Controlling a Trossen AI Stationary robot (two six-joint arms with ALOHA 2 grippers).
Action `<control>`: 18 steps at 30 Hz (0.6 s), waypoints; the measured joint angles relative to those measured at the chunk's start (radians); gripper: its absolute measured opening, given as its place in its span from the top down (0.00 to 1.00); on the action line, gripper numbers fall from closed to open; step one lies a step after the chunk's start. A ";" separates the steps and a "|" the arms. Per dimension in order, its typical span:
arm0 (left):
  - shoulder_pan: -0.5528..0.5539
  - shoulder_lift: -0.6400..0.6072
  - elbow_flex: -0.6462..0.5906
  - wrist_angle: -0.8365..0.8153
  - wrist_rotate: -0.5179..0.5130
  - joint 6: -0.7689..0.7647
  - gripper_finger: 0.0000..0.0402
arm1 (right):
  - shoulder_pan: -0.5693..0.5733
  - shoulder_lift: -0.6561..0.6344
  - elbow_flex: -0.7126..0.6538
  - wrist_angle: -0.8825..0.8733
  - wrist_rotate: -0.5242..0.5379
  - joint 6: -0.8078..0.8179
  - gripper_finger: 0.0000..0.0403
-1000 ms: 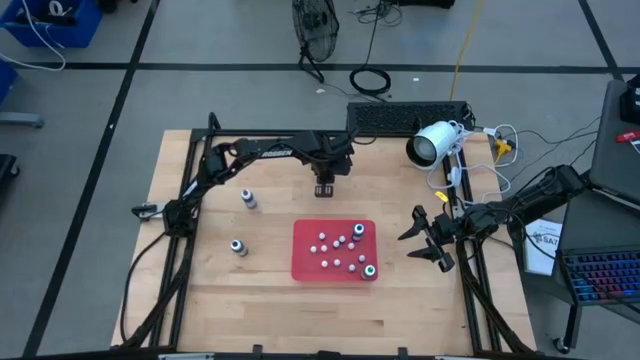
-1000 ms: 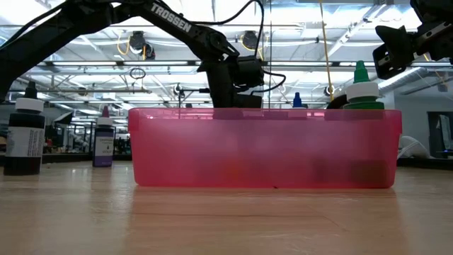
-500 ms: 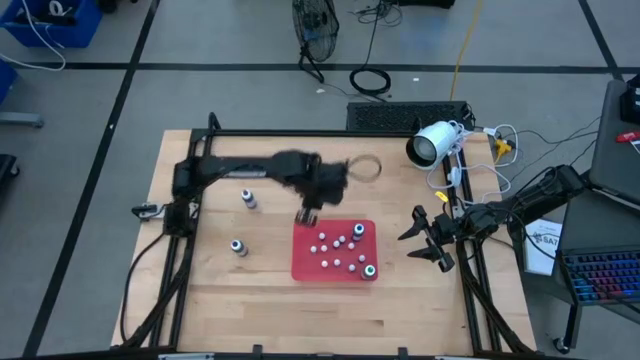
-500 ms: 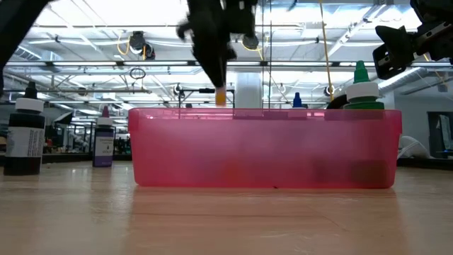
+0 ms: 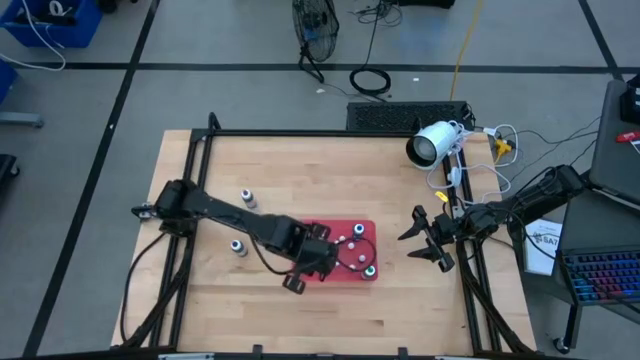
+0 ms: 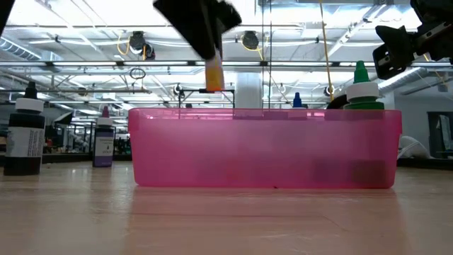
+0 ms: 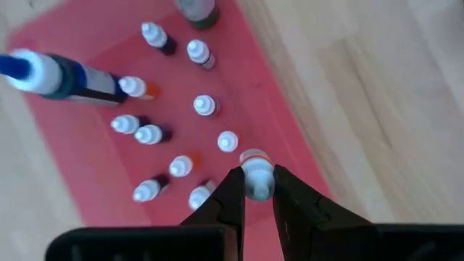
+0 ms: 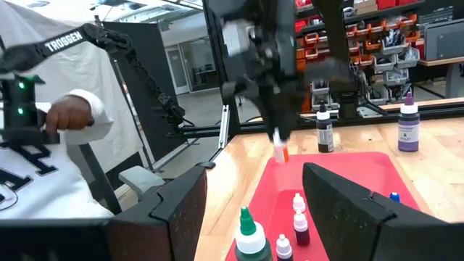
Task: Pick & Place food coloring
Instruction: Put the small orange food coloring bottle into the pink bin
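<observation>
The left gripper (image 7: 256, 190) is hanging over the near-left part of the red tray (image 5: 303, 235), fingers pinched on a small whitish bottle with an orange band (image 7: 255, 168), which is up above the rim and not touching anything in there. The rest of the little bottles (image 7: 205, 105) are standing in the tray along with the green-capped one (image 5: 369, 270), and two bigger dark bottles (image 5: 247, 199) sit on the table well to the tray's left. The right gripper (image 5: 425, 240) is parked off by the table's right edge with its fingers spread and nothing between them.
</observation>
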 joint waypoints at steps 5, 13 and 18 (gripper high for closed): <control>-0.007 -0.003 -0.154 0.215 0.061 -0.042 0.88 | 0.000 0.000 0.000 0.000 0.000 0.000 0.46; 0.011 -0.004 -0.277 0.269 0.028 -0.078 0.88 | 0.000 0.000 0.000 0.000 0.000 0.000 0.46; 0.039 -0.004 -0.359 0.352 0.031 -0.078 0.88 | 0.000 0.000 0.000 0.000 0.000 0.000 0.46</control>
